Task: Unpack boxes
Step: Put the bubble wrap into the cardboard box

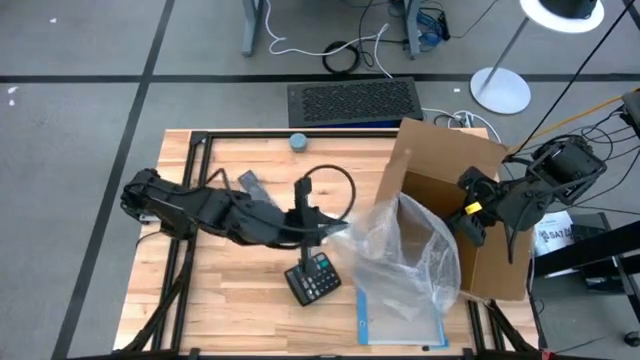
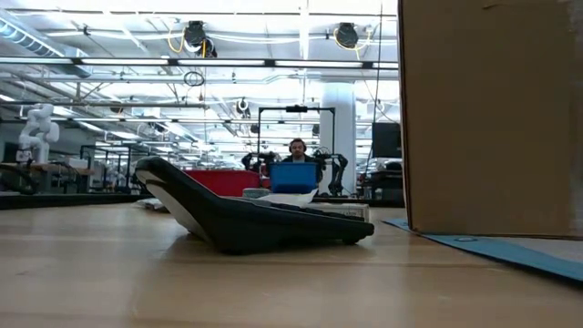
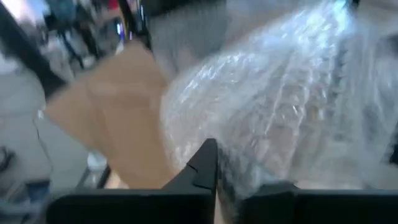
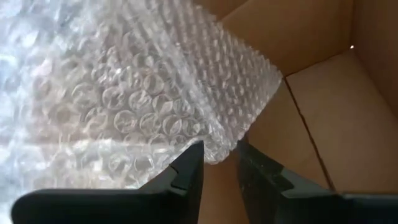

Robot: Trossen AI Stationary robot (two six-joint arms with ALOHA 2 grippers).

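- The cardboard box (image 1: 478, 215) stands upright, open at the top, at the right end of the table, its flaps spread; in the low view its brown wall (image 2: 492, 109) fills the right of the picture.
- A sheet of bubble wrap (image 1: 405, 250) is held up at the box mouth, high over the table; part of it is inside against the bare cardboard (image 4: 323, 99).
- The right gripper (image 1: 470, 215) is at the box mouth, its fingers (image 4: 186, 171) narrowly apart and pinching a bottom edge of the bubble wrap (image 4: 124, 93).
- The left gripper (image 1: 335, 232) reaches across the middle of the table to the wrap's near edge; its fingers (image 3: 202, 165) are closed together, with bubble wrap (image 3: 273, 99) right in front, and whether they pinch it cannot be told.
- A clear pouch with a blue edge (image 1: 400, 322) lies flat by the front edge, partly under the wrap.
- A black desk calculator (image 1: 313, 278) and a small blue-grey round thing (image 1: 297, 142) rest on the light wooden tabletop (image 1: 230, 290).
- Beyond the table is a grey floor (image 1: 70, 130), a black grille-topped unit (image 1: 352, 102) and a white lamp base (image 1: 500, 90).
- The low view looks into a wide lab hall with ceiling lights, where a person (image 2: 296, 150) sits far off.
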